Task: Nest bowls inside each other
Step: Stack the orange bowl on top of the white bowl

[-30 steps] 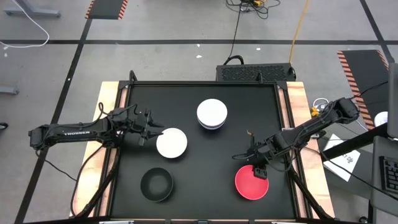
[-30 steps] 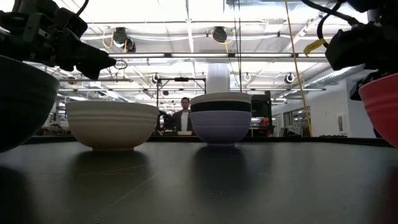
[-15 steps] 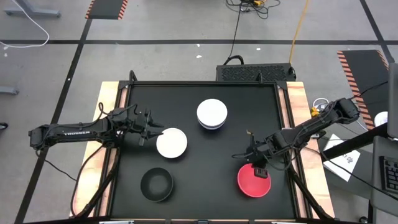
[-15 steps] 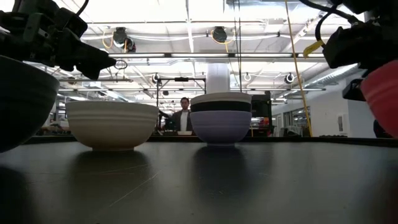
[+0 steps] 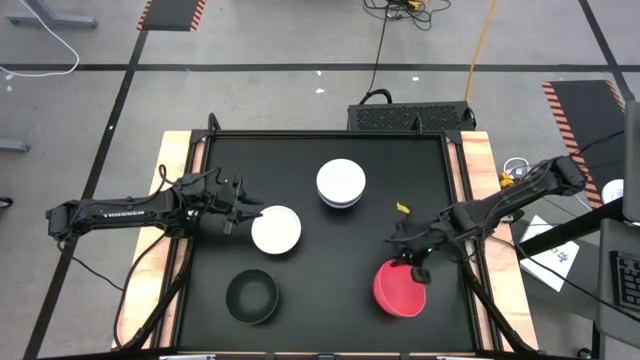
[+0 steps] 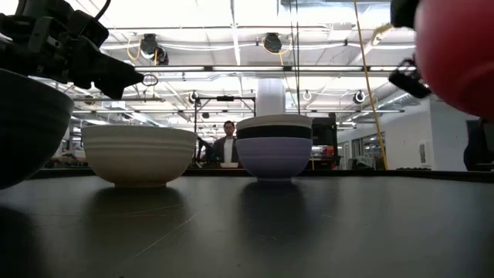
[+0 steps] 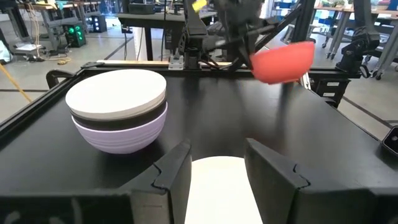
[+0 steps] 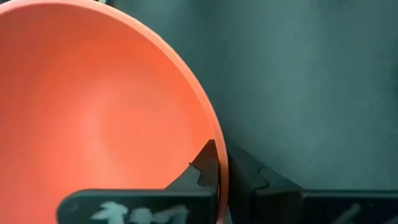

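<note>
Bowls sit scattered on a black table (image 5: 320, 290) whose pale wooden edges show at both sides, and one of them is in the air. The table stands on a grey floor crossed by dark tape lines and striped hazard mats, with cables trailing behind it. Seen level from the tabletop, the room beyond is a bright hall with ceiling lights and a white column, and a person (image 6: 228, 145) stands far back.

The red bowl (image 5: 400, 288) hangs clear of the table at its front right, tilted, smooth and glossy. The right gripper (image 5: 415, 270) pinches its rim: one finger lies inside the bowl and one outside, as the right wrist view shows (image 8: 217, 180).

Near the middle back stands a stack of bowls (image 5: 341, 184): white on top, black in the middle and lavender at the bottom, each nested in the next. A single white bowl (image 5: 276, 230) with faint ridges round its side rests upright left of centre. A black bowl (image 5: 252, 297) sits alone at the front left, well apart from the others.

The left gripper (image 5: 247, 214) hovers just beside the single white bowl on its left, its fingers (image 7: 171, 171) spread with that bowl's rim between them in the left wrist view.
</note>
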Controlling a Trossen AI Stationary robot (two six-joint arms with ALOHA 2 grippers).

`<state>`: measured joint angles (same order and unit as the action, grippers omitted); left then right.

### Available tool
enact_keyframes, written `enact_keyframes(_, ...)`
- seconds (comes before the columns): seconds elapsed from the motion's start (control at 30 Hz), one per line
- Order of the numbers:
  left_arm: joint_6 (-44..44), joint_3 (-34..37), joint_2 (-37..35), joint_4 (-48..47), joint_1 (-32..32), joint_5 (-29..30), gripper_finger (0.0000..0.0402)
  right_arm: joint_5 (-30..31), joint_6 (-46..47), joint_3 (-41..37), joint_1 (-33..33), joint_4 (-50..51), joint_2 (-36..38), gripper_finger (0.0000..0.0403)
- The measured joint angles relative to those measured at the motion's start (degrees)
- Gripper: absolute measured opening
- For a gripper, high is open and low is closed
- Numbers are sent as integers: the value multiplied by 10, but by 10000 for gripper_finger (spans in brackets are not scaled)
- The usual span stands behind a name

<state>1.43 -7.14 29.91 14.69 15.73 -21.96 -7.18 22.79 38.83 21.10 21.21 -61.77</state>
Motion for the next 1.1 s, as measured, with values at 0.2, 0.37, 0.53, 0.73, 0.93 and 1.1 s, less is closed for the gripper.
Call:
enact_keyframes(0.2,0,0,0,-2,0,0,147,98,-70,-1,0,23,91,1)
enact_keyframes(0.37,0,0,0,-15,0,0,147,137,-92,-41,-1,17,177,1)
enact_keyframes(0.53,2,0,0,-22,0,0,147,166,-99,-97,-1,-34,244,1)
enact_keyframes(0.73,10,0,0,-21,0,0,147,165,-104,-164,-1,-107,311,0)
enact_keyframes(0.93,10,0,0,-21,0,0,147,164,-95,-213,-1,-145,351,0)
enact_keyframes(1.1,9,0,0,-20,0,0,147,164,-118,-243,-1,-178,363,0)
